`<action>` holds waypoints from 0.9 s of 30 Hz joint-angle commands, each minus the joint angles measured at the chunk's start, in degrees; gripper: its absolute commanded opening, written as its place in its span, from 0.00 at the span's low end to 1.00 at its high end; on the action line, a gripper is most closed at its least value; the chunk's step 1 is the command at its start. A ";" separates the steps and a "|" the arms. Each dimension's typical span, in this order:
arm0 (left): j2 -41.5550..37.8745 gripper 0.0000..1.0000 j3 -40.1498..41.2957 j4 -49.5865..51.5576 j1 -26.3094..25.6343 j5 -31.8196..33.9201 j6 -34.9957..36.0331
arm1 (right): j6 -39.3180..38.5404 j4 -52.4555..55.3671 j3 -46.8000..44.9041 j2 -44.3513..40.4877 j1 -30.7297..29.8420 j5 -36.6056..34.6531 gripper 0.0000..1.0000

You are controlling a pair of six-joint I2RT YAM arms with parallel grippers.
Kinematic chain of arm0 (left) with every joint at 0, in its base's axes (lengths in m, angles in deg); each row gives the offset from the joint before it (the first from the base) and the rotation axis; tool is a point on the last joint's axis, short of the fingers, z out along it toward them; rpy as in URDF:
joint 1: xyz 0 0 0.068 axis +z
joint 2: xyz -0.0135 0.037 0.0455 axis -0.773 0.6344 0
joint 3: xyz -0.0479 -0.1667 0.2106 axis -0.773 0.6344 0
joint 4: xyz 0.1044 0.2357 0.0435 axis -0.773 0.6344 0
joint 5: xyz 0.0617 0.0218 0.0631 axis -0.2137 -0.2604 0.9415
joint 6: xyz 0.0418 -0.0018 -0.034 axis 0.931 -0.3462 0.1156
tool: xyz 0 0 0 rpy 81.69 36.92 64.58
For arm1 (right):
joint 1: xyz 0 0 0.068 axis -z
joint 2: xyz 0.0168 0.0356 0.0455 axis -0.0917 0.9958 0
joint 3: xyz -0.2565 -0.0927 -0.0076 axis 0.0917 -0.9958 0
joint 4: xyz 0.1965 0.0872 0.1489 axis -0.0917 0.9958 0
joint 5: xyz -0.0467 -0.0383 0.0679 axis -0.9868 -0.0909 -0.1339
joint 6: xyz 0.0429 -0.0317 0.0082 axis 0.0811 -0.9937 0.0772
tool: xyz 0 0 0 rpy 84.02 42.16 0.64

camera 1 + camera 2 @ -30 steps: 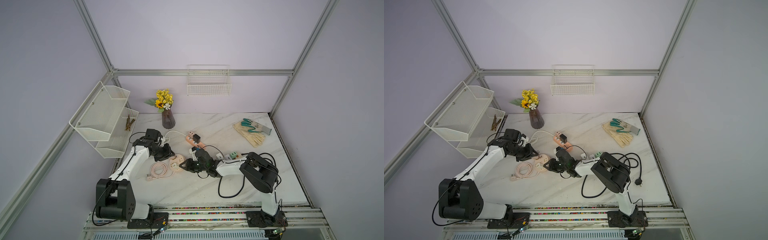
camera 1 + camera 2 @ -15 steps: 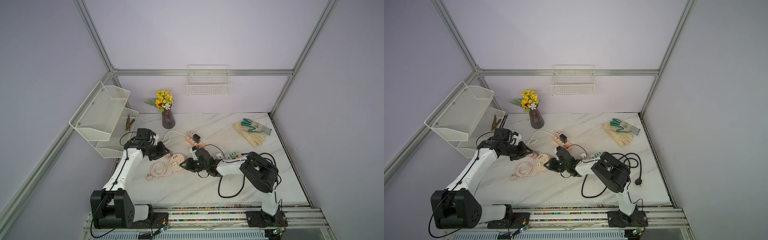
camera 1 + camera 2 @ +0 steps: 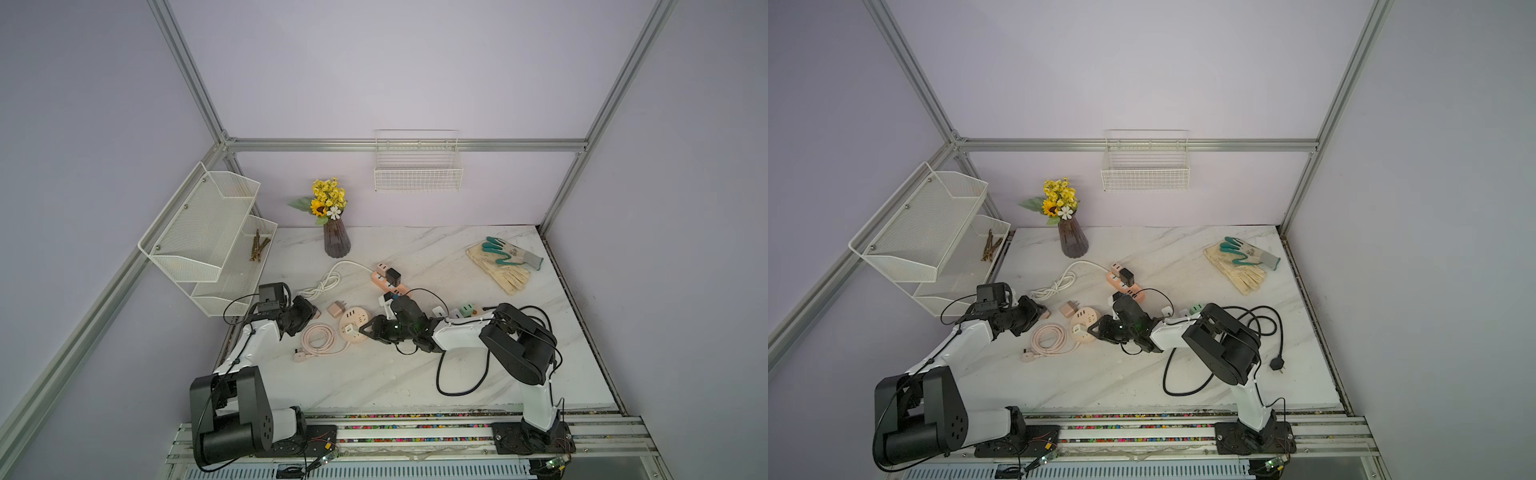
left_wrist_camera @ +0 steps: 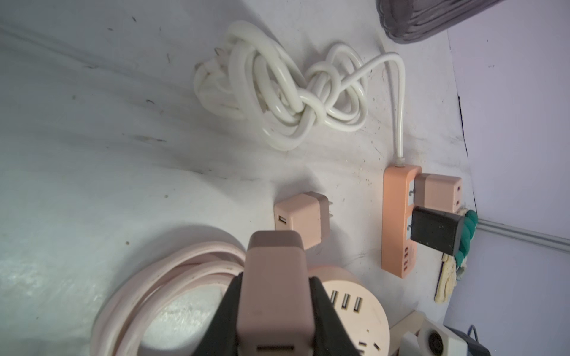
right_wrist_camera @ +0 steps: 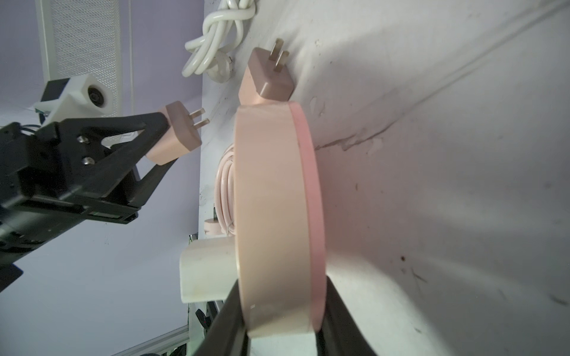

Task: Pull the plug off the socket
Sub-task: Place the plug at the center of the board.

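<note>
- Plug [image 4: 274, 296] report from us: it's a small dusty-pink block with a darker front face and two flat metal prongs sticking out bare. We see it up in the air, clear of the round socket [image 5: 277, 200] and to its left in both top views. The left gripper [image 4: 276, 280] is pinching it by the sides.
- Yep, we get the same from the right wrist view. The right gripper [image 5: 282, 292] is clamped across the rim of that round socket, which is held up off the table. A white plug [image 5: 206, 271] is stuck in its face.
- What do we make of the second pink block [image 4: 300, 220]?
- It's lying on its side on the tabletop [image 3: 374, 374], just beside the round socket, prongs bare, apart from both grippers.
- The surface is white marble with grey veins, scuffed and speckled up close. On it we count a coiled pink cord [image 3: 318, 338], a knotted white cord [image 4: 277, 92] running to an orange power strip [image 4: 396, 215], a loose black cable [image 3: 461, 386], a pair of gloves [image 3: 505, 266], and a dark vase [image 3: 336, 245] of yellow flowers at the back.
- The room's got lilac walls in an aluminium frame. There's a wire basket [image 3: 417, 174] on the back wall and a mesh shelf [image 3: 199, 232] on the left one.
</note>
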 commanded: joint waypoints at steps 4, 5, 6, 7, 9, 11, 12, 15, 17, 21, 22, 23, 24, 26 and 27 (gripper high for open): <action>4.75 0.25 -1.31 -12.47 0.23 4.95 -5.17 | -2.05 7.72 -1.67 1.69 0.30 -1.70 0.00; 6.81 0.27 -1.61 -12.32 0.23 4.53 -5.11 | -2.05 7.76 -1.67 1.76 0.30 -1.79 0.00; 7.61 0.30 -1.71 -12.45 0.23 4.27 -5.10 | -2.05 7.82 -1.60 1.85 0.32 -1.84 0.00; 8.00 0.34 -1.69 -12.29 0.22 4.27 -5.11 | -1.97 7.83 -1.58 1.83 0.30 -1.88 0.00; 8.43 0.42 -1.90 -10.98 0.24 5.42 -4.87 | -1.88 7.67 -1.49 1.93 0.30 -1.97 0.00; 8.56 0.45 -2.36 -9.11 0.23 6.77 -4.20 | -1.75 7.65 -1.40 1.94 0.30 -2.12 0.00; 8.48 0.46 -2.71 -8.37 0.18 7.08 -3.90 | -1.79 7.65 -1.40 1.99 0.29 -2.16 0.00; 7.55 0.52 -3.67 -5.89 0.24 7.69 -3.17 | -1.79 7.74 -1.40 1.96 0.22 -2.23 0.00; 6.05 0.56 -4.33 -3.57 0.23 9.23 -2.93 | -1.83 7.98 -1.40 1.86 0.21 -2.40 0.00; 1.74 0.59 -5.02 0.50 0.14 8.33 0.12 | -1.96 8.31 -1.54 1.65 0.12 -2.67 0.00; 1.18 0.59 -5.44 1.89 0.08 7.10 1.19 | -1.95 8.26 -1.58 1.65 0.14 -2.71 0.00; 0.86 0.58 -5.76 3.05 -0.01 5.78 2.41 | -1.96 8.35 -1.59 1.65 0.12 -2.76 0.00; 0.66 0.57 -6.24 4.69 -0.25 3.93 3.68 | -1.97 8.29 -1.50 1.65 0.03 -2.74 0.00; 0.67 0.55 -7.17 8.12 -1.18 0.56 6.36 | -1.94 8.26 -1.49 1.65 0.07 -2.90 0.00; 0.74 0.54 -7.62 10.21 -2.10 -0.74 7.67 | -1.97 8.31 -1.40 1.72 -0.03 -2.94 0.00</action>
